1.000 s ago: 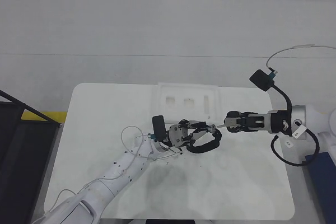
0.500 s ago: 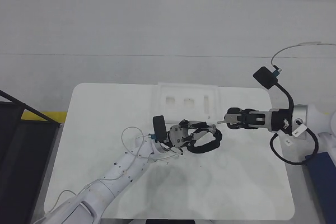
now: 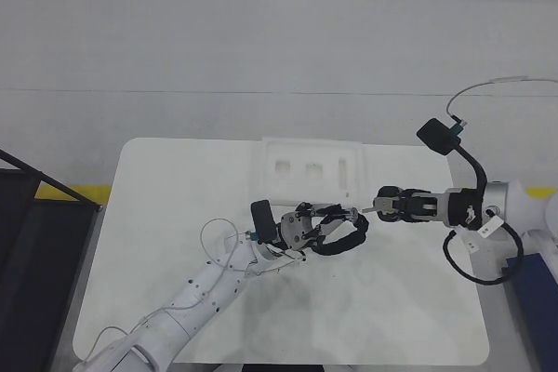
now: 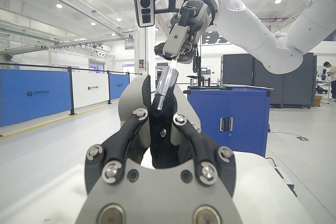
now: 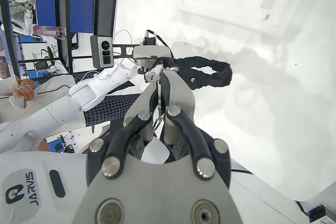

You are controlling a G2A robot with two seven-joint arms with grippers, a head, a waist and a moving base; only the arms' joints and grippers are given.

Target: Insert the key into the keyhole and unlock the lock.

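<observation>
My left gripper (image 3: 307, 226) is shut on a cable lock: a chrome cylinder (image 4: 164, 88) with a black fabric-covered loop (image 3: 342, 240). The cylinder points at my right gripper (image 3: 377, 208), which is shut on a thin metal key (image 5: 159, 95). In the right wrist view the key's tip is just short of the keyhole face (image 5: 151, 76) of the cylinder. In the left wrist view the key blade (image 4: 172, 64) runs from the right gripper (image 4: 175, 53) down toward the cylinder's end. Both arms hold these above the table's middle.
A white foam tray (image 3: 270, 151) with three recesses lies at the table's far edge, behind the grippers. The white table (image 3: 167, 232) spreads bare to the left and toward the near edge. A dark rack (image 3: 19, 242) stands beside the left edge.
The right gripper with the key has dipped slightly toward the near edge, still at the cylinder's end. The left arm has shifted a little; its hold on the lock is unchanged.
</observation>
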